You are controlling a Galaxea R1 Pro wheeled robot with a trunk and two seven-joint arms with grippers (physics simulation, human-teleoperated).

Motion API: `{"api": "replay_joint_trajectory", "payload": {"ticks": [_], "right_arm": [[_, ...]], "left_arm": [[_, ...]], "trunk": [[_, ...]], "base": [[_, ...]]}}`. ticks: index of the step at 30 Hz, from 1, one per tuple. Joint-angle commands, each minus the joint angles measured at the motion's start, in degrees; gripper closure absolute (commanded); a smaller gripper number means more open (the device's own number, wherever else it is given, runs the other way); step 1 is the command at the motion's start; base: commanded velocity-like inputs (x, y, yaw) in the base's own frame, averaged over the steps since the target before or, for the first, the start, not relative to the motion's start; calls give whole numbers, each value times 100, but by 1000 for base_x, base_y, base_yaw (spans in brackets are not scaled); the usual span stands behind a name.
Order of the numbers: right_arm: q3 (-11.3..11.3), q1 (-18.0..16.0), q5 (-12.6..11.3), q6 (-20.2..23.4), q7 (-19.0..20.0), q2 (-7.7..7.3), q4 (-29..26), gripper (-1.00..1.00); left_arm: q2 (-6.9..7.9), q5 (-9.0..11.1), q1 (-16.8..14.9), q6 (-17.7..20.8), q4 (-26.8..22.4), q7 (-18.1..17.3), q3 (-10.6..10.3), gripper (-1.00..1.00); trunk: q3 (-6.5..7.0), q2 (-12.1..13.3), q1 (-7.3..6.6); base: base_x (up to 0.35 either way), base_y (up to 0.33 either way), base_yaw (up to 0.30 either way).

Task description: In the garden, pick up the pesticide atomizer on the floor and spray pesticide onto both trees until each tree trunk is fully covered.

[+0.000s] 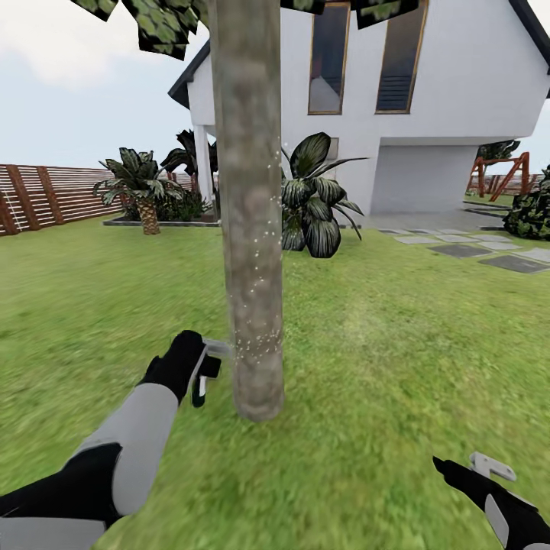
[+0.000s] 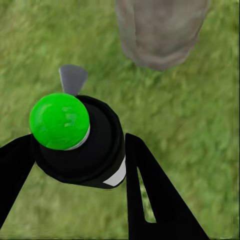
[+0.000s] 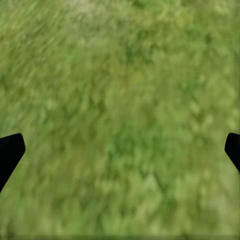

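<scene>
A thick grey-brown tree trunk [image 1: 250, 221] rises from the lawn in the middle of the head view, flecked with small white spray droplets along its right side and near its base. My left gripper [image 1: 205, 372] is shut on the pesticide atomizer [image 2: 82, 142], a dark bottle with a green cap and a white label patch, held just left of the trunk's base [image 2: 160, 32]. Black fingers [image 2: 150, 200] press the bottle on both sides. At the lower right my right gripper [image 1: 477, 466] hangs open over bare grass [image 3: 120, 120].
A brown slat fence [image 1: 46, 195] bounds the lawn at the left. Behind the trunk stand dark broad-leaved plants [image 1: 313, 195], a small palm [image 1: 141, 187] and a white house [image 1: 428, 99]. Grey stepping stones [image 1: 489, 252] lie at the right.
</scene>
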Motion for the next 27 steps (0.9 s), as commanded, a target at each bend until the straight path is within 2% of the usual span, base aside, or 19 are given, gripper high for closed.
{"api": "replay_joint_trajectory", "payload": {"ticks": [1, 4, 6, 10, 18, 21, 24, 27], "right_arm": [[0, 0, 0, 0, 0, 0, 0, -100], [-4, 0, 0, 0, 0, -1, 0, -100], [-1, 0, 0, 0, 0, -1, 0, -100], [-8, 0, 0, 0, 0, -1, 0, -100], [-9, 0, 0, 0, 0, -1, 0, -100], [-9, 0, 0, 0, 0, -1, 0, -100], [-9, 0, 0, 0, 0, -1, 0, -100], [-9, 0, 0, 0, 0, -1, 0, -100]], "left_arm": [[-23, -16, -14, 243, -127, -187, -13, 100], [-44, -21, -112, 510, -303, -495, -156, 100], [-47, -17, -300, 573, -334, -561, -242, 100], [-46, -35, -491, 609, -342, -640, -281, 100], [31, -69, -578, 615, -344, -646, -309, 100], [83, -320, -946, 622, -336, -646, -317, 100], [92, -601, -1147, 637, -330, -646, -318, 100], [91, -701, -1316, 645, -323, -646, -318, 100]], "trunk": [[-1, 0, 0], [-1, 0, 0], [-1, 0, 0], [-1, 0, 0], [-1, 0, 0], [-1, 0, 0], [-1, 0, 0], [-1, 0, 0]], "base": [[0, 0, 0], [0, 0, 0], [0, 0, 0], [0, 0, -74], [0, 0, -218], [0, 0, -27], [0, 0, -4], [0, 0, 0]]}}
